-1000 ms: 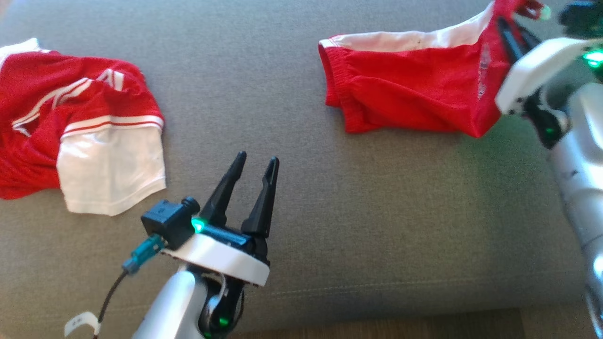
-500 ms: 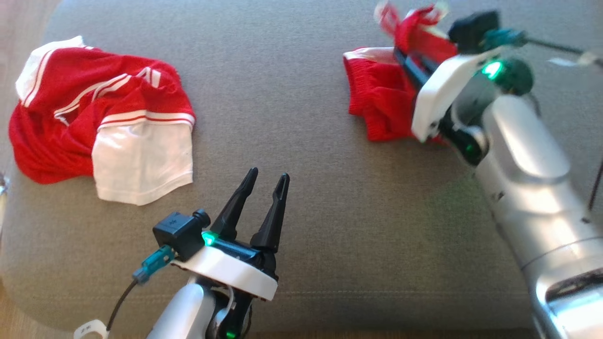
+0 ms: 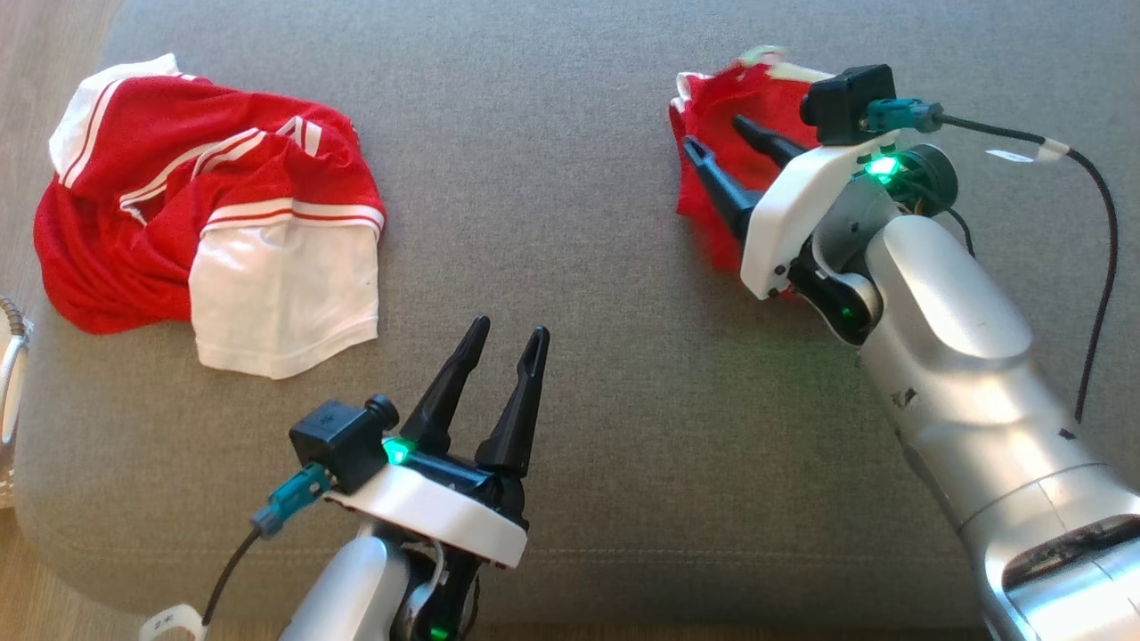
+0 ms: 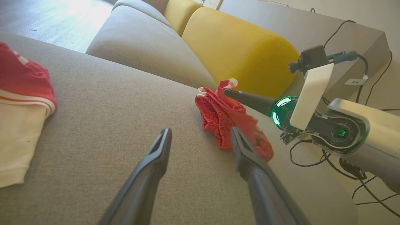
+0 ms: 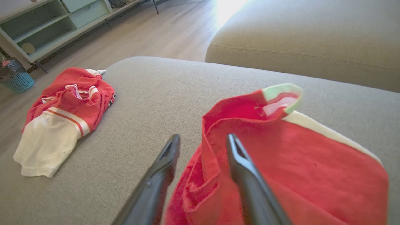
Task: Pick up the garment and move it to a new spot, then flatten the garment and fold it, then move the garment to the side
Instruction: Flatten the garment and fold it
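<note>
I'm watching the right gripper (image 3: 714,132) at the far right of the grey sofa cushion (image 3: 570,267), its two dark fingers pointing toward ten o'clock in the head view and standing well apart, gripping nothing. The red garment (image 3: 712,102) is lying bunched right under and around those fingertips. From the right wrist camera I'm seeing a raised fold of its edge standing in the gap between the fingers, touching neither pad firmly enough for me to call it a grip. The bulk of the cloth is spreading away toward three and five o'clock, with a white band running along its far edge. A small pale tab is sticking up at one o'clock. In the head view the heap is reaching from about twelve o'clock of the fingertips down to six o'clock, where it is disappearing beneath the white wrist plate. Moving outward, my left gripper (image 3: 509,329) is hovering at about seven o'clock of the right one, well apart from it, fingers spread wide and empty, pointing to twelve o'clock above bare cushion. Through its own camera the garment is sitting at one o'clock of its fingertips. Farther out, a red and white jersey (image 3: 214,223) is lying crumpled at nine o'clock, near the cushion's left end. A yellow cushion (image 4: 237,47) is showing behind.
</note>
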You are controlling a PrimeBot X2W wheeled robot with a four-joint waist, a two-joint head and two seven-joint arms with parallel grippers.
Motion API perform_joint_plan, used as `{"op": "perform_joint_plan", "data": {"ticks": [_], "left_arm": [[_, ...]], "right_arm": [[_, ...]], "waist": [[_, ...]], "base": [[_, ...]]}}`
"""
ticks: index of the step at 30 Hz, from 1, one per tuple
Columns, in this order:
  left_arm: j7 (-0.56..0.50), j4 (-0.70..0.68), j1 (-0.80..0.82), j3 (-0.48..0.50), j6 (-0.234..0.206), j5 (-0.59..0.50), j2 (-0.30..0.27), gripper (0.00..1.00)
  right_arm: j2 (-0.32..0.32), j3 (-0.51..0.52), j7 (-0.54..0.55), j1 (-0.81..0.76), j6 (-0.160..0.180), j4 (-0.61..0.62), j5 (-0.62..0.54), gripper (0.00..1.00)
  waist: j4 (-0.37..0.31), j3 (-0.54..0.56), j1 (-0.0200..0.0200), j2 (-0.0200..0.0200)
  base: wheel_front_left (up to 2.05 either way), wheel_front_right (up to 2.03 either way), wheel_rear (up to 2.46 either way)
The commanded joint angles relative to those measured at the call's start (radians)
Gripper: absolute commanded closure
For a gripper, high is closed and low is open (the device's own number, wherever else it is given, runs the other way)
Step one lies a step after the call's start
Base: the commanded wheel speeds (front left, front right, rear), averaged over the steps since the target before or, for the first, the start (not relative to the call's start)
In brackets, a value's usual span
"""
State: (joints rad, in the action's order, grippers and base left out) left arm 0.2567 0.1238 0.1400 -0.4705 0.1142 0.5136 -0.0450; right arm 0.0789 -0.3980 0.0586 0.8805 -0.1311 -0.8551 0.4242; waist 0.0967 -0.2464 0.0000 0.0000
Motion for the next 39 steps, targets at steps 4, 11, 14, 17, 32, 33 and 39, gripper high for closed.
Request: {"op": "perform_joint_plan", "data": {"ticks": [4, 11, 14, 17, 32, 33, 39], "left_arm": [[0.005, -0.037, 0.018, 0.032, -0.005, 0.008, -0.005, 0.0], [0.005, -0.056, -0.009, 0.057, -0.019, 0.0, -0.005, 0.0], [0.005, -0.075, -0.029, 0.08, -0.041, -0.015, -0.005, 0.0], [0.005, -0.096, -0.055, 0.116, -0.079, -0.036, -0.005, 0.0], [0.005, -0.194, -0.235, 0.268, -0.162, -0.275, -0.005, 0.0], [0.005, -0.195, -0.247, 0.273, -0.163, -0.291, -0.005, 0.0], [0.005, -0.209, -0.298, 0.277, -0.169, -0.371, -0.005, 0.0]], "right_arm": [[-0.028, -0.016, -0.047, -0.012, 0.0, 0.072, 0.03, 0.0], [0.029, 0.032, -0.146, -0.119, 0.0, 0.193, 0.005, 0.0], [0.046, 0.087, -0.188, -0.206, 0.0, 0.257, -0.013, 0.0], [0.047, 0.151, -0.232, -0.309, 0.0, 0.33, -0.023, 0.0], [-0.009, 0.334, -0.32, -0.702, 0.0, 0.622, -0.255, 0.0], [-0.013, 0.339, -0.32, -0.721, 0.0, 0.64, -0.275, 0.0], [-0.025, 0.367, -0.32, -0.81, 0.0, 0.692, -0.346, 0.0]], "waist": [[-0.005, 0.009, 0.0, 0.0], [-0.03, 0.039, 0.0, 0.0], [-0.047, 0.057, 0.0, 0.0], [-0.067, 0.077, 0.0, 0.0], [-0.136, 0.195, 0.0, 0.0], [-0.137, 0.204, 0.0, 0.0], [-0.136, 0.237, 0.0, 0.0]], "base": [[0.0, 0.0, 0.0], [0.0, 0.0, 0.0], [0.0, 0.0, 0.0], [0.0, 0.0, 0.0], [0.0, 0.0, 0.0], [0.0, 0.0, 0.0], [0.0, 0.0, 0.0]]}}
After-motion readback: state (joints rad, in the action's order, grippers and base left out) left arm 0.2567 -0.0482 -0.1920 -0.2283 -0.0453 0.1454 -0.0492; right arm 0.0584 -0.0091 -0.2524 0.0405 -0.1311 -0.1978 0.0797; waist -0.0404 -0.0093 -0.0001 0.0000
